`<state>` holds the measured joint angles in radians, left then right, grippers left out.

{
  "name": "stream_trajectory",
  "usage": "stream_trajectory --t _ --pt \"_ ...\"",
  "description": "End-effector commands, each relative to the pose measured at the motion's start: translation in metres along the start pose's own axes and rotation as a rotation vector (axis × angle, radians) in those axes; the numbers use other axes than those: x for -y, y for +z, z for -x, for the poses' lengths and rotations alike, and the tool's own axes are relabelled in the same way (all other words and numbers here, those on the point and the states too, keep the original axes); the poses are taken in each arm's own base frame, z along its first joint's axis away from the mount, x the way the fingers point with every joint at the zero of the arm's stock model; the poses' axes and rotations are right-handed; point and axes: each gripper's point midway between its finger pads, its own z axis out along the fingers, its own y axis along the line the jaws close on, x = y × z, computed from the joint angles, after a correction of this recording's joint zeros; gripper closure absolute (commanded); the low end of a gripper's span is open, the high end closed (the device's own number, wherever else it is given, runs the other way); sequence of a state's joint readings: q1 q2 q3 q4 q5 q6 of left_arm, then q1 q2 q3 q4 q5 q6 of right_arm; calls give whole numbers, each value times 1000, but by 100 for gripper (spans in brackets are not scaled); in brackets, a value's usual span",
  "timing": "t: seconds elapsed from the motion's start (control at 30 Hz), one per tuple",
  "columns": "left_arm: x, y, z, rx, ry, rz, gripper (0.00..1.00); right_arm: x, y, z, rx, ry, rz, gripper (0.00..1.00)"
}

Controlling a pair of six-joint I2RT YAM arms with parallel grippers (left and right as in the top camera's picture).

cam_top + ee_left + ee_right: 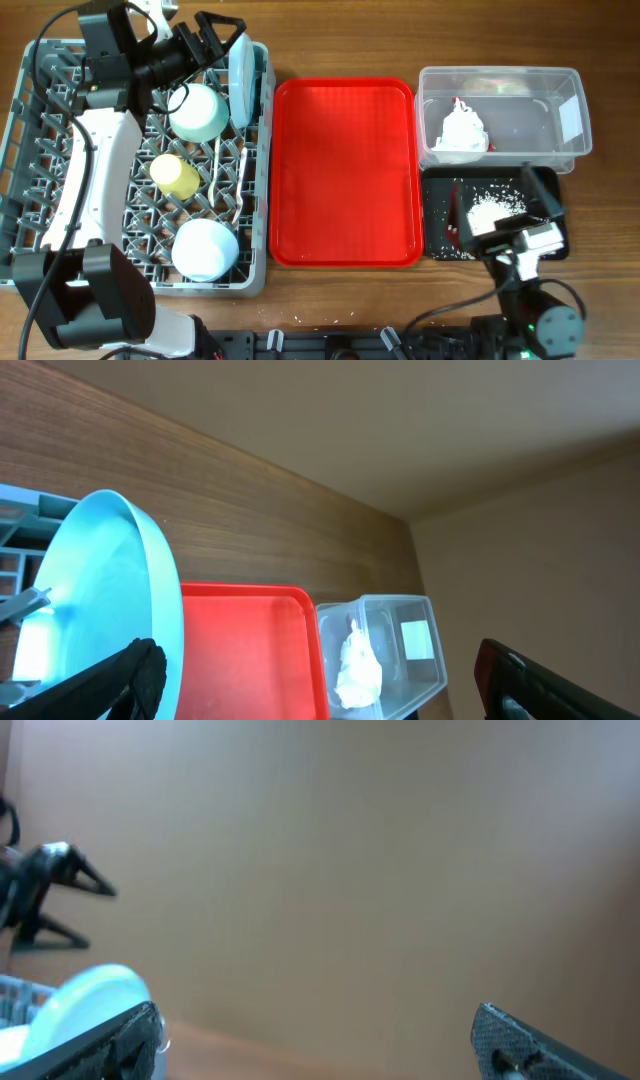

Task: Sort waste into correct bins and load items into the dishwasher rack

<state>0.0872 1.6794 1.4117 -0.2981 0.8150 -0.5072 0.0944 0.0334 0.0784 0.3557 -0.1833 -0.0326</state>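
The grey dishwasher rack [40, 150] holds a pale green bowl [200, 112], a yellow cup [175, 175] and the light blue plate [243, 78], which stands on edge at its right side. My left gripper [222, 40] is open just beside the plate [100, 600], not gripping it; its jaws [320, 690] are spread wide. The clear tub [560, 110] holds the white napkin [462, 130] and a bit of red wrapper [458, 103]. The black tray [440, 190] holds rice scraps [495, 210]. My right gripper [497, 195] is open and empty above the black tray.
The flat red tray [345, 170] lies between the rack and the bins and also shows in the left wrist view [250, 650]. A pale blue bowl [205, 250] sits upside down at the rack's front. White cutlery [240, 190] lies in the rack's right part. The right wrist view [320, 1050] faces a bare wall.
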Motion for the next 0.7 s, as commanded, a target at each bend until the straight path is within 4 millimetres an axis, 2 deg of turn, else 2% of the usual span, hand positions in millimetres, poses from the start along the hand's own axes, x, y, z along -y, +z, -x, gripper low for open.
stream_trajectory --t 0.0,0.07,0.17,0.2,0.67 --pt "1 -4 3 10 1 -1 0 -7 -5 -36 -71 -3 30 0" --pt "1 -4 3 10 1 -1 0 -7 -8 -55 -149 -3 33 0" --pt "1 -4 3 10 1 -1 0 -11 -20 -103 -350 -37 55 0" --pt "1 -4 3 10 1 -1 0 -10 -22 -110 -379 -31 46 0" --pt "1 -4 3 10 1 -1 0 -11 -22 -109 -375 -23 48 0"
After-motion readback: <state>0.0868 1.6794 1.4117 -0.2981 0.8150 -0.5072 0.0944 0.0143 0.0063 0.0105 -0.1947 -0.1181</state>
